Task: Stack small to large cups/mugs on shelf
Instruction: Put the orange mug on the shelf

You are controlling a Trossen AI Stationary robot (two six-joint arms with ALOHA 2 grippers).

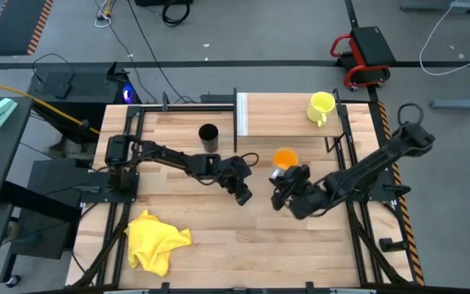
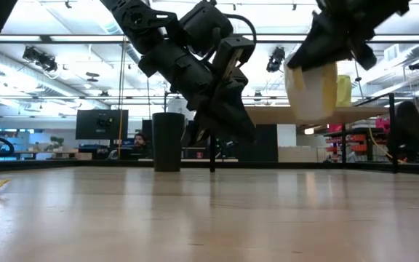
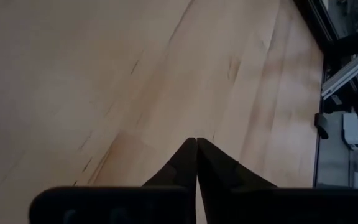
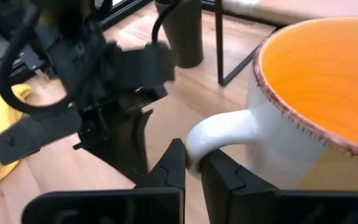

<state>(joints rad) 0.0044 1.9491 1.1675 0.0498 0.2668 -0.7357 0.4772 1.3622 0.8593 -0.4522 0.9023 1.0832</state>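
Note:
The orange cup (image 1: 285,158), orange inside and pale outside (image 2: 311,91), hangs in the air near the table's middle, held by my right gripper (image 4: 191,157). The black cup (image 1: 209,136) stands on its base on the tabletop, left of the white end panel (image 1: 241,114). On the shelf (image 1: 280,114), the yellow-green mug (image 1: 321,106) stands near the right end. My left gripper (image 3: 196,142) is shut and empty, hovering over bare planks (image 1: 243,194) just left of the orange cup. My right gripper pinches the orange cup's white handle (image 4: 219,127) between its two fingertips, at the loop's outer curve. It comes at the handle from the table's near side. The cup is lifted clear of the table, slightly tilted, mouth up (image 2: 311,91).
A crumpled yellow cloth (image 1: 155,238) lies near the table's near left corner. The shelf's thin black legs (image 2: 212,156) stand behind my left gripper. Black frame rails run along both table sides. Bare planks lie between the cloth and the arms.

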